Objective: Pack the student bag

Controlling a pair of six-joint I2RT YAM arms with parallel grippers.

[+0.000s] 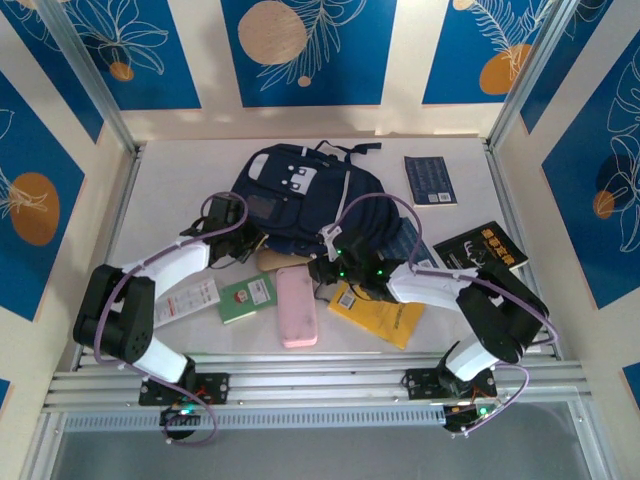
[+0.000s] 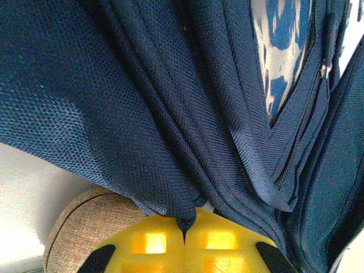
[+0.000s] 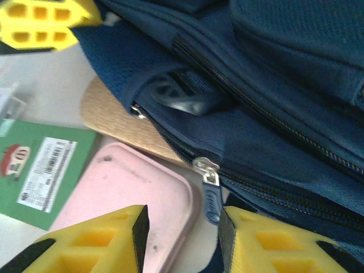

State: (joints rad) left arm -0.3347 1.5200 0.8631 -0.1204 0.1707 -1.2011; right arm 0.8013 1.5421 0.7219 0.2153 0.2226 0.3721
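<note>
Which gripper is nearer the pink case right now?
Right. The right gripper hangs open over a corner of the pink case, against the student bag. The left gripper is farther off, pinching that bag's fabric by the tan pouch.

On my right wrist camera, the backpack (image 3: 273, 114) covers the three-o'clock side of the tan pouch (image 3: 114, 125); the pink case (image 3: 131, 187) runs off-frame at six o'clock.

The left arm (image 1: 170, 265) and right arm (image 1: 430, 285) wear white shells over black joints, each trailed by a lilac cable (image 1: 385, 198) (green lights (image 1: 345, 270) glow at the right wrist). The left tool (image 2: 185, 239) and right tool (image 3: 182, 219) have yellow latticed fingers (image 3: 102, 242) edged in black.
</note>
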